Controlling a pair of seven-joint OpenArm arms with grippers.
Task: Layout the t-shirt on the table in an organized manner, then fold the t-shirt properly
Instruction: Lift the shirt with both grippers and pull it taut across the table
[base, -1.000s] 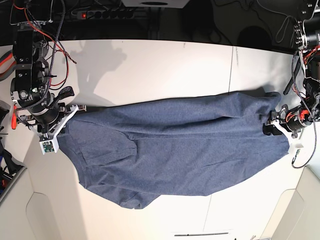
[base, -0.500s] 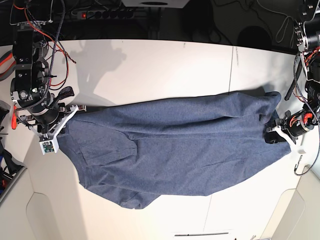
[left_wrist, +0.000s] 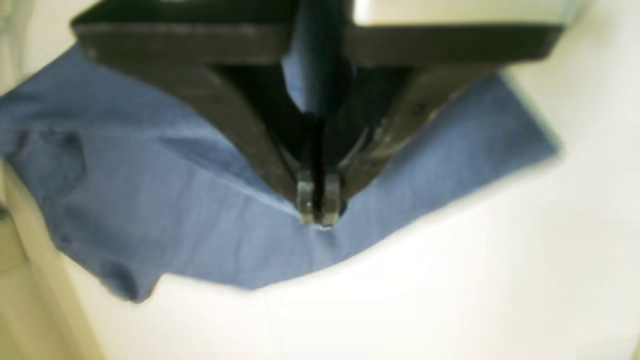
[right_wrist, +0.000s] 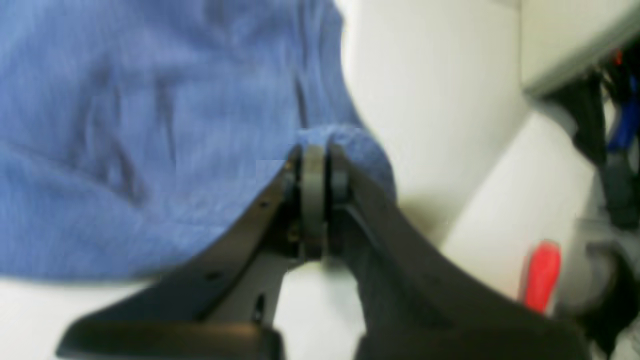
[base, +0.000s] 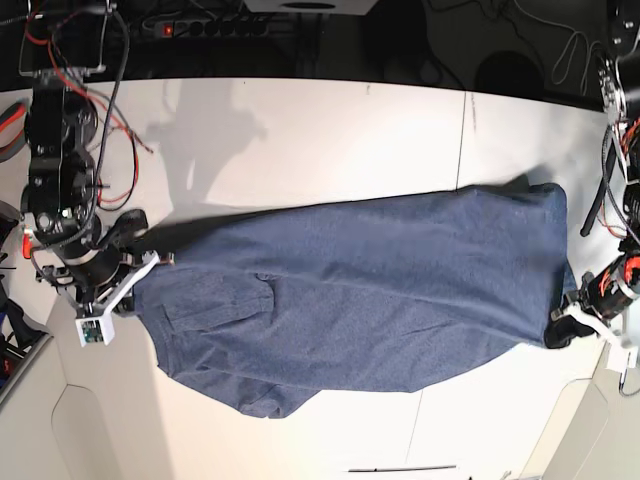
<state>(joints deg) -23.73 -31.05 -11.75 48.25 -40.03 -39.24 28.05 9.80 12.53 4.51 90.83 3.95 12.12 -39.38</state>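
Note:
The dark blue t-shirt (base: 360, 300) lies stretched sideways across the off-white table (base: 300, 140), plain side up, with no lettering showing. My left gripper (base: 562, 325) is at the shirt's right end in the base view. In the left wrist view, that gripper (left_wrist: 316, 217) is shut on a pinch of the t-shirt (left_wrist: 150, 200) near its edge. My right gripper (base: 140, 268) holds the opposite end. The right wrist view shows this gripper (right_wrist: 314, 155) shut on a bunched fold of the t-shirt (right_wrist: 125, 125).
A thin dark seam (base: 462, 140) crosses the table on the right. Cables and a power strip (base: 200, 28) lie behind the back edge. Lower pale panels (base: 90, 430) flank the front corners. A red part (right_wrist: 542, 275) sits beside the right arm.
My left gripper has shut on the shirt's edge. Both grippers moved toward the front of the table, and the shirt came with them, lying flatter and more stretched.

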